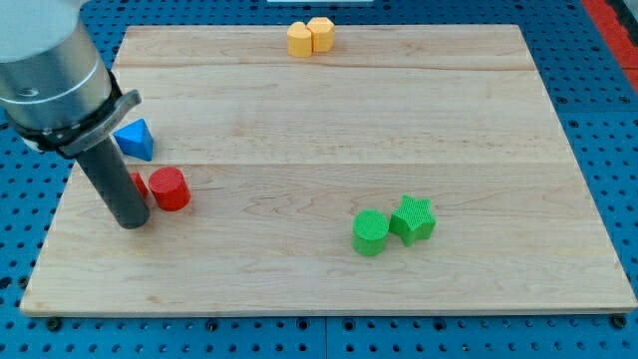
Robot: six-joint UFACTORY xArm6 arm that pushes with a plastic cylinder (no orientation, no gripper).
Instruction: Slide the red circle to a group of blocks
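Note:
The red circle, a short red cylinder, stands on the wooden board at the view's left. My tip rests on the board just left of it and a little lower, close to it. Another red block shows only as a sliver behind the rod; its shape cannot be made out. A green cylinder and a green star touch each other at the lower middle-right. Two yellow blocks sit together at the top edge.
A blue triangular block lies above the red circle, next to the rod. The arm's grey body fills the top left corner. A blue perforated table surrounds the board.

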